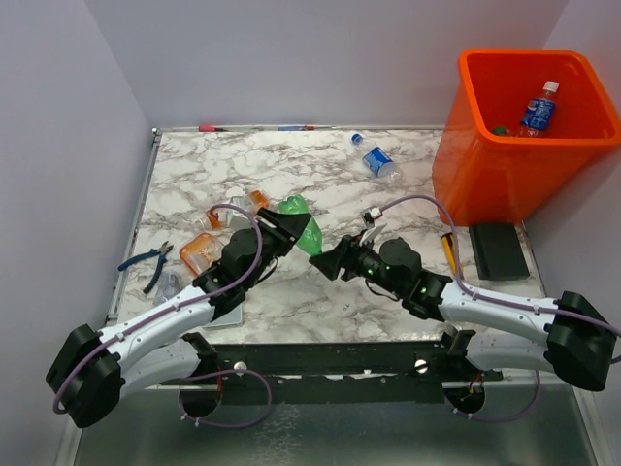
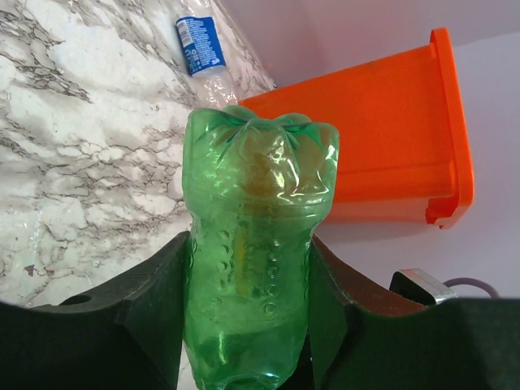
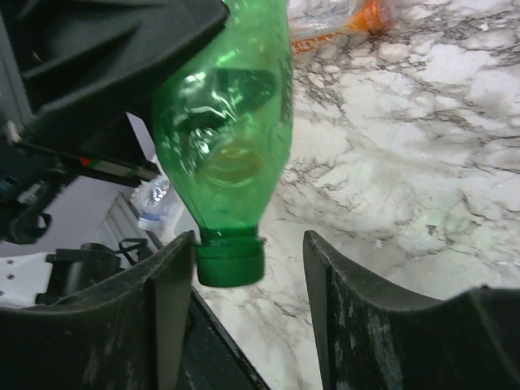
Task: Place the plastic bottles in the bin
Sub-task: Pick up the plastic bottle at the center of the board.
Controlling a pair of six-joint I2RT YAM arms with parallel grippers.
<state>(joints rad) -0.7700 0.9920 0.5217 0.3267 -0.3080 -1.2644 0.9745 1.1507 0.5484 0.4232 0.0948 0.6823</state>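
Note:
My left gripper (image 1: 284, 231) is shut on a green plastic bottle (image 1: 305, 231) and holds it above the table's middle, cap toward the right arm. In the left wrist view the bottle (image 2: 256, 211) fills the gap between the fingers (image 2: 146, 309). My right gripper (image 1: 332, 258) is open. In the right wrist view the bottle's green cap (image 3: 231, 258) sits between the open fingers, against the left fingertip (image 3: 171, 276). The orange bin (image 1: 524, 146) stands at the back right with a blue-labelled bottle (image 1: 539, 109) inside. A clear blue-labelled bottle (image 1: 380, 163) lies near the bin.
Orange bottles (image 1: 199, 250) lie at the left by the left arm. Blue-handled pliers (image 1: 146, 260) lie at the left edge. A dark flat pad (image 1: 498, 249) and a yellow pencil (image 1: 448, 250) lie in front of the bin. Pens (image 1: 257, 127) lie along the far edge.

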